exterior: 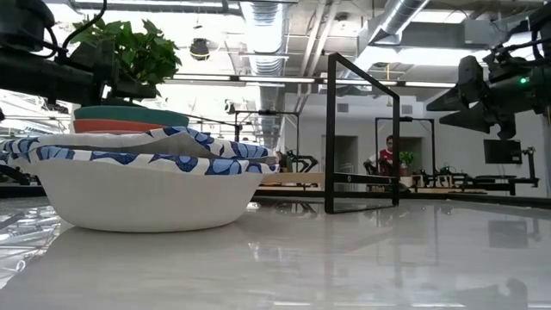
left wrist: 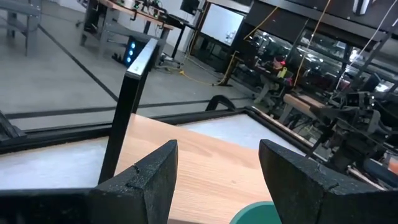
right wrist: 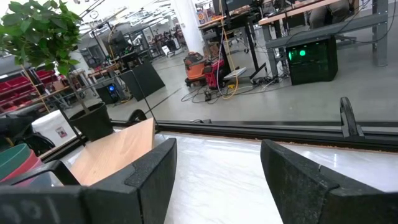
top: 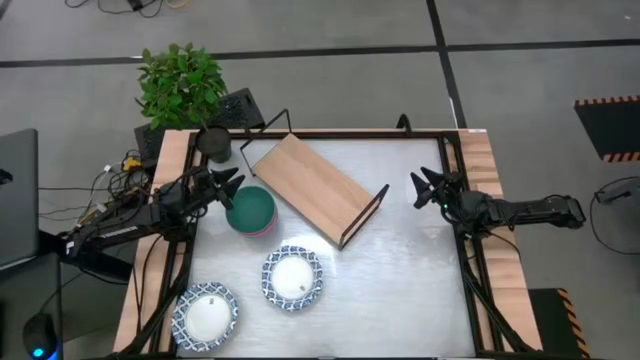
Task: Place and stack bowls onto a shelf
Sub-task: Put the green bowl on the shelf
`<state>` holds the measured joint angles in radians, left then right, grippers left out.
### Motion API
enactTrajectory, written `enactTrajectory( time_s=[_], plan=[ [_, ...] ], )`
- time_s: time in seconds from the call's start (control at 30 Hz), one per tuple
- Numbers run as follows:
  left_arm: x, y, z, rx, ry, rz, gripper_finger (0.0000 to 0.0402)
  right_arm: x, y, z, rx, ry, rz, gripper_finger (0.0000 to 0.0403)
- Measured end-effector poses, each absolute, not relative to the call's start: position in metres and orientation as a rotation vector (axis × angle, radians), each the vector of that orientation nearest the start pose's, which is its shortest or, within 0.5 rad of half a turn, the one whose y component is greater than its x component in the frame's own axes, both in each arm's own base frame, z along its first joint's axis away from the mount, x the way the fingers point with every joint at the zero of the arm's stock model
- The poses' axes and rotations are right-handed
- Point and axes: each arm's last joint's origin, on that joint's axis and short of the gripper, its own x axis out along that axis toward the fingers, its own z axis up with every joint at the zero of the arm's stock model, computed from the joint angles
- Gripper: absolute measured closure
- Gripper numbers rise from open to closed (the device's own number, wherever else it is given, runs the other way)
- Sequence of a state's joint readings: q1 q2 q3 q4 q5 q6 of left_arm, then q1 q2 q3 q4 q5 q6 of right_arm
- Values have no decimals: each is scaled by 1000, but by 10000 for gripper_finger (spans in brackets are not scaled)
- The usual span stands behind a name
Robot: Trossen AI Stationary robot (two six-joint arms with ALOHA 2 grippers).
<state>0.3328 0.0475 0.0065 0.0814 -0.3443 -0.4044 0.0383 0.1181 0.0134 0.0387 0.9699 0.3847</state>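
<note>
**Both arms poised, no bowl yet gripped**

Nearest the low camera, a patterned bowl (exterior: 138, 185) was seen close up, white below its blue-and-white rim, with the stack of small bowls (exterior: 129, 119) behind it. From above, two patterned bowls were found at the front of the table (top: 400, 290): one near the middle (top: 293, 277) and one at the front left corner (top: 205, 314). The stack, teal on top (top: 250, 210), was set just beside the left end of the shelf (top: 315, 187), which lay slantwise across the middle of the table and carried no bowls.

The step in hand was judged to be a first pick by the left gripper (top: 228, 187), which was held just beside the stack. For a clean lift, one finger would best be lowered inside the teal rim and one outside it, so that only the top bowl is taken and the ones beneath are not dragged.

The left jaws were part open, with nothing held or touched. The right gripper (top: 428, 188) was kept at the right edge of the table, well apart from the shelf, jaws a little wider open and empty.
</note>
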Motion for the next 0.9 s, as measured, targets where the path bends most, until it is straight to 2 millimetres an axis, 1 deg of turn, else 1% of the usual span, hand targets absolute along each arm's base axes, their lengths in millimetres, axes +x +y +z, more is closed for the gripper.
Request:
enactTrajectory(
  time_s=[0.17, 0.4, 0.5, 0.57, 0.63, 0.73, 0.8, 0.9],
  plan=[
    [90, 41, 176, -404, -244, 628, 191, 93, -20, 163, 323, -120, -930, 143],
    [90, 41, 176, -433, -251, 618, 191, 93, -20, 163, 353, -135, -929, 143],
    [90, 41, 175, -434, -247, 636, 191, 93, -20, 163, 355, -139, -930, 143],
    [89, 42, 172, -446, -227, 683, 191, 93, -20, 163, 354, -135, -930, 143],
    [89, 43, 170, -481, -226, 719, 191, 93, -20, 163, 353, -134, -930, 143],
    [89, 43, 170, -532, -253, 716, 191, 93, -20, 163, 354, -135, -929, 143],
    [89, 43, 170, -542, -249, 695, 191, 93, -20, 163, 354, -135, -929, 143],
    [90, 41, 176, -565, -296, 593, 191, 92, -21, 163, 354, -136, -933, 143]
  ],
)
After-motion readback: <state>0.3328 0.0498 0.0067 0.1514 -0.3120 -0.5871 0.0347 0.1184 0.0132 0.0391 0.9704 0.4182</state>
